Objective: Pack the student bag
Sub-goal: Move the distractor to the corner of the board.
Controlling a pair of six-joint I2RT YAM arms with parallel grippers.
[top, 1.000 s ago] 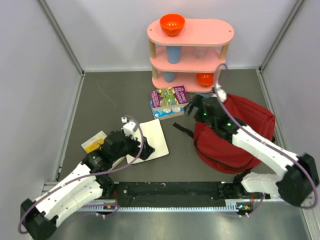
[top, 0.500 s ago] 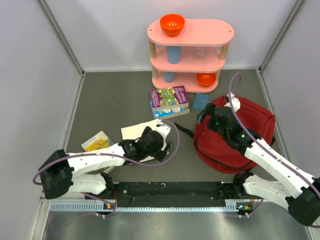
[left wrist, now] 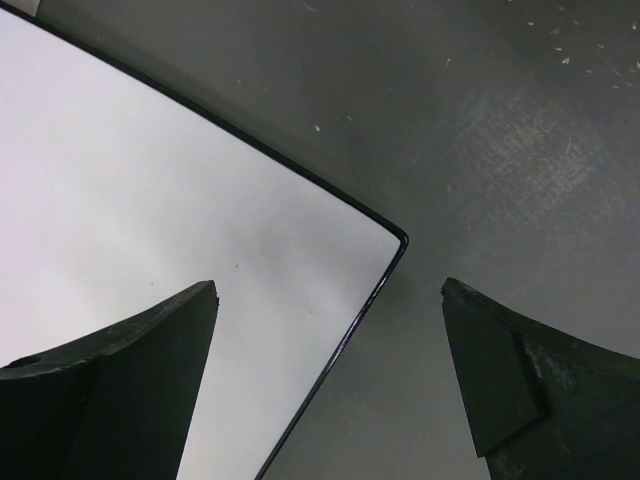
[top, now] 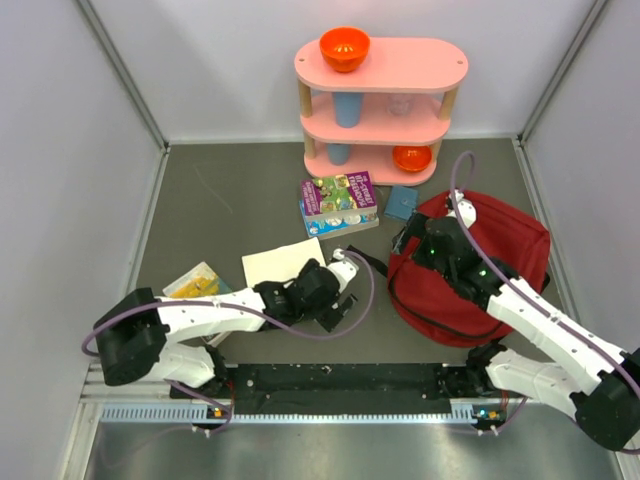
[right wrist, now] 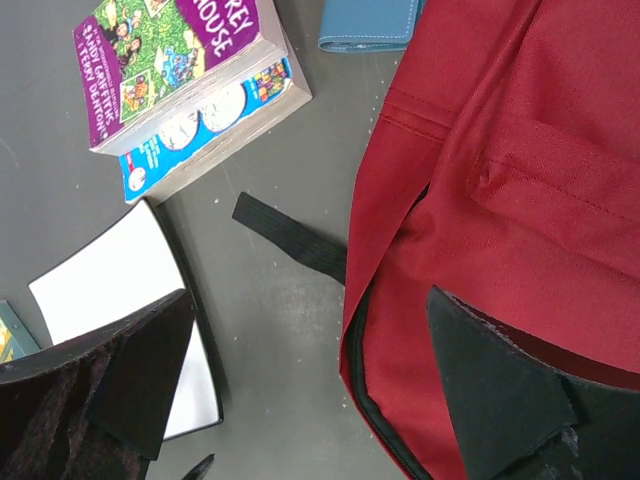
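Top view, bag: we see one student bag lying flat on the table, partly under the right arm.
Top view, right gripper: the right gripper hangs over the bag's left edge with its jaws spread wide and nothing in them. We judge it is placed there to hold the bag's mouth open.
Top view, left gripper: the left gripper sits left of the bag, close to the bag's black strap, low over the near corner of the white pad. Its jaws are wide and empty. We judge it is lined up to take the pad by that corner.
Top view, loose items: left of the bag we count one white pad and, farther out, one yellow packet. Off the bag's far-left corner are two stacked books, with one blue case just beside the bag.
Top view, shelf: behind the bag stands one pink shelf holding two orange bowls and two blue cups.
Left wrist, pad: the bag is out of this view. The pad's black-edged corner lies between the two wide fingers, flat on the table and not gripped.
Right wrist, bag: red fabric fills the right side, and a dark gap along its edge looks like the open zip. The fingers straddle that edge without touching it. The strap, both books, the case and the pad lie to the bag's left.
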